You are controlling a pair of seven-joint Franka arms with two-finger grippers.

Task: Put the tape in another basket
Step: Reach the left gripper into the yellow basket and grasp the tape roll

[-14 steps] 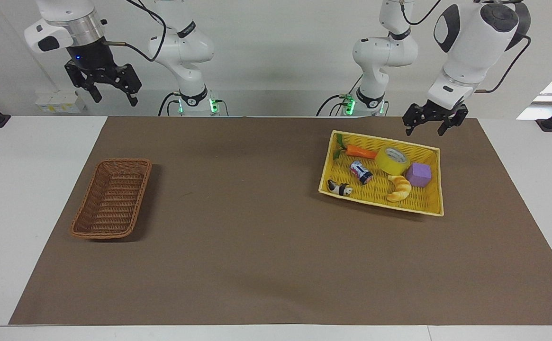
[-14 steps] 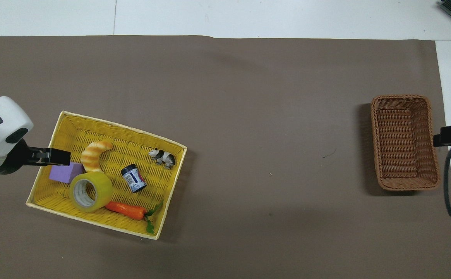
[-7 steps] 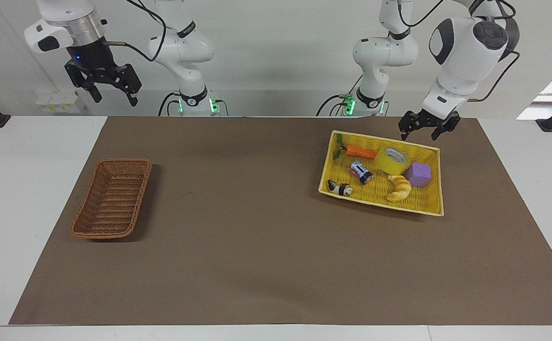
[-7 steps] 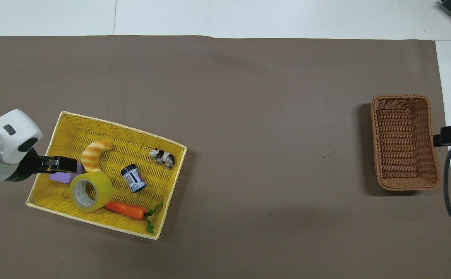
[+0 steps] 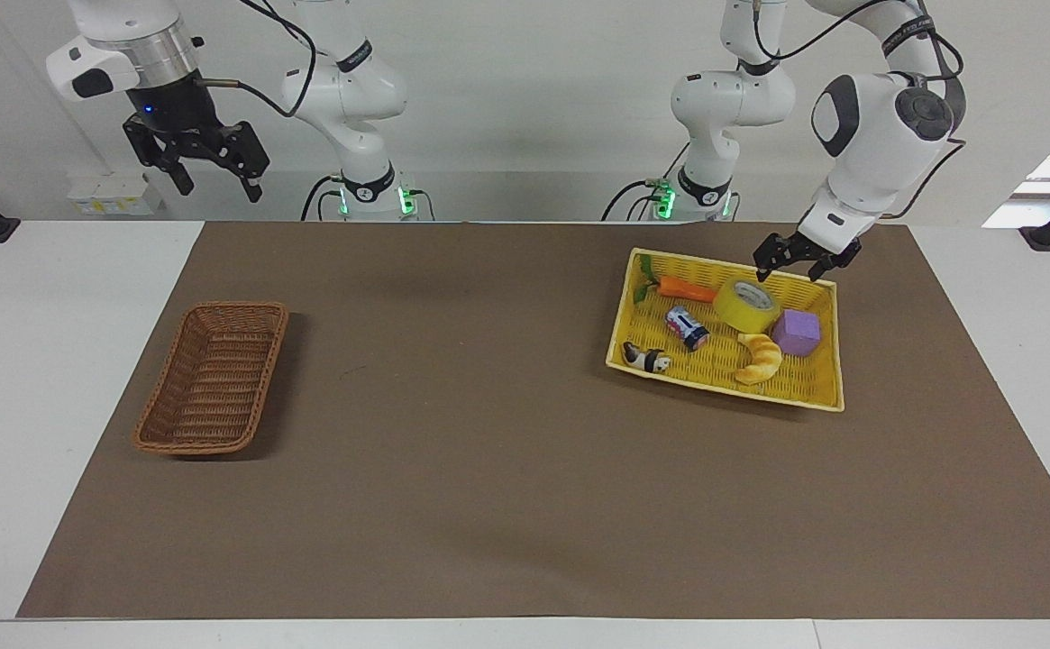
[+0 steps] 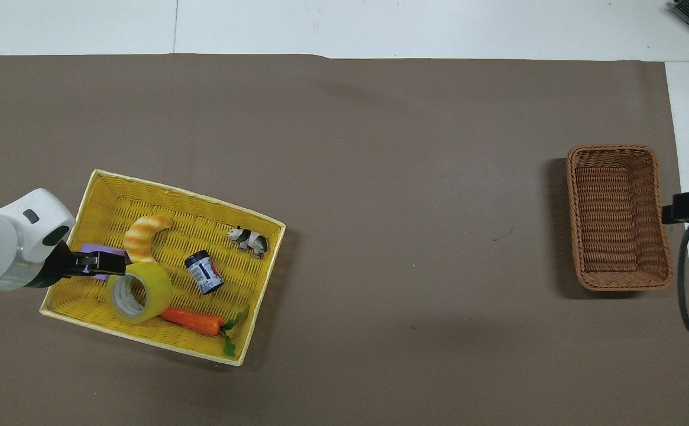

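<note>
tape: yellow roll [image 5: 746, 305] in yellow tray [image 5: 820, 393], at the rim nearest the robots, touching carrot [image 5: 687, 289]
open room: wide bare brown mat [image 5: 488, 433] on tabletop between tray and basket [image 5: 214, 377]; basket empty, toward the right arm's end
counts: 2 baskets, 1 tape, 1 carrot, 1 can [image 5: 687, 327], 1 croissant [image 5: 761, 358], 1 purple cube [image 5: 798, 332], 1 panda [image 5: 646, 358]
left gripper: [image 5: 795, 263] fingers spread, holding nothing, over tray rim beside tape
right gripper: [image 5: 209, 176] spread, waiting high
change: left gripper has dropped lower, closer to tape; nothing else moved
</note>
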